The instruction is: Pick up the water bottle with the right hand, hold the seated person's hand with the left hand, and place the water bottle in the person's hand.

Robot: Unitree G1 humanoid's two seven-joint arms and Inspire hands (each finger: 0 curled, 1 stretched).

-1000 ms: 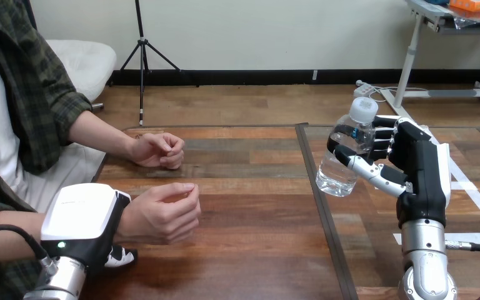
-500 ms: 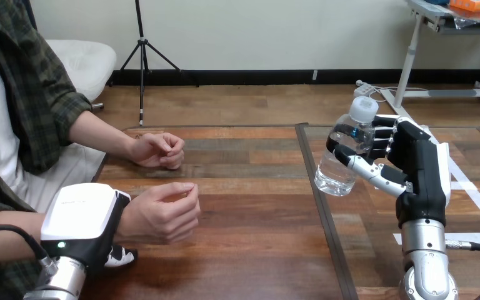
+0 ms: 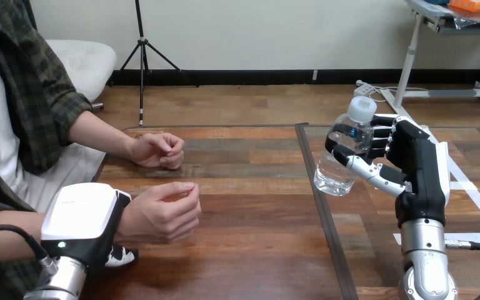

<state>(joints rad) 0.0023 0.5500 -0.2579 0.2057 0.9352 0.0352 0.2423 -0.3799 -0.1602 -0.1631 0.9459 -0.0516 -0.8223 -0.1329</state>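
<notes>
1. We are seeing the right hand [image 3: 412, 169] grasping the water bottle [image 3: 340, 159] at the view's right, with its fingers and thumb wrapping round the clear body.
2. The water bottle is hanging clear of the table [image 3: 250, 250], tilting with its white cap up and to the right and its base down to the left.
3. The left hand [image 3: 84, 222] is lying over the person's wrist [image 3: 127, 220] at the lower left. Its white shell is on top and a fingertip is showing beneath, so we are reading it as clasping that wrist.
4. The person's nearer hand [image 3: 162, 212] is curling loosely just past the left hand, well apart from the water bottle.
5. The person's farther hand [image 3: 158, 150] is resting, also curled, on the table near its left edge.
</notes>
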